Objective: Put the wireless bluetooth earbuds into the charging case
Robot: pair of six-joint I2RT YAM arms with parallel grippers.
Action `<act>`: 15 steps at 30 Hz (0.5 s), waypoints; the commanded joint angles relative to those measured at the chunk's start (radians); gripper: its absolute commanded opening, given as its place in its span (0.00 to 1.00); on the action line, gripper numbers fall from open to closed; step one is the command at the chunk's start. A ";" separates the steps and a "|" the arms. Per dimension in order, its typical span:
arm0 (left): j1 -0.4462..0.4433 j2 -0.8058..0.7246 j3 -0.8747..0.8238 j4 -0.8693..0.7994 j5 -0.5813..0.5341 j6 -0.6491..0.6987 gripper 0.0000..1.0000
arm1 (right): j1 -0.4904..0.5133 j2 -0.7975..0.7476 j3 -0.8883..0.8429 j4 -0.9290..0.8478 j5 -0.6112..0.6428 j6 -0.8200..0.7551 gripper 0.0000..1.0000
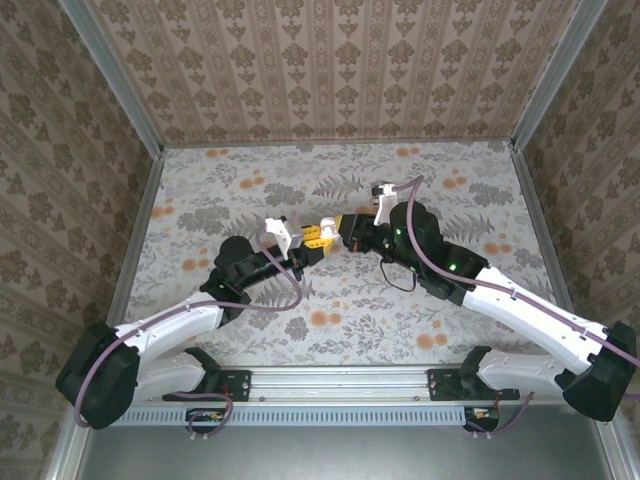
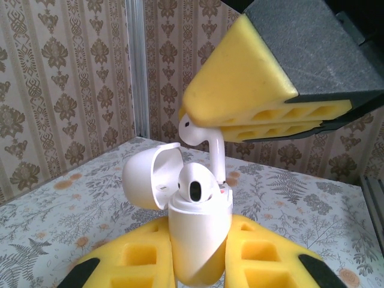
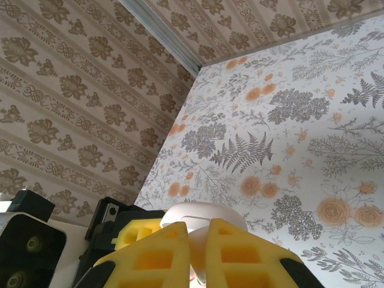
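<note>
Left end effector [image 2: 201,249] narrow, clamped on the white case [image 2: 201,228] and holding it upright above the desk [image 2: 288,198], lid [image 2: 150,180] tipped open to the left. One earbud [image 2: 195,186] sits in its well, head up. Right end effector [image 2: 198,117], pinched on the second earbud [image 2: 207,138], hangs just over the case. Stem points down, tip at or just inside the free well; cannot tell which. Step in hand: seating the second earbud. Next move likely calls for a slow, straight push down the well, then release. A tilted stem could jam or shove the case askew.
</note>
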State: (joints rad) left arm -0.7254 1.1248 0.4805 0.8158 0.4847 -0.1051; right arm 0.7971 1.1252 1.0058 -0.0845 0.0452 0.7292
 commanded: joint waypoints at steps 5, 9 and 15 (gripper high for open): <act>-0.006 -0.001 0.029 0.036 -0.010 -0.015 0.03 | 0.012 0.016 -0.010 0.021 0.024 -0.024 0.10; -0.006 0.000 0.030 0.034 -0.012 -0.014 0.03 | 0.018 0.027 -0.010 0.020 0.017 -0.015 0.10; -0.006 0.003 0.031 0.029 -0.018 -0.010 0.03 | 0.030 0.035 -0.012 0.011 0.016 -0.012 0.10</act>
State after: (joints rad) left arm -0.7261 1.1248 0.4805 0.8082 0.4702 -0.1051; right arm 0.8120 1.1477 1.0058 -0.0772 0.0525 0.7261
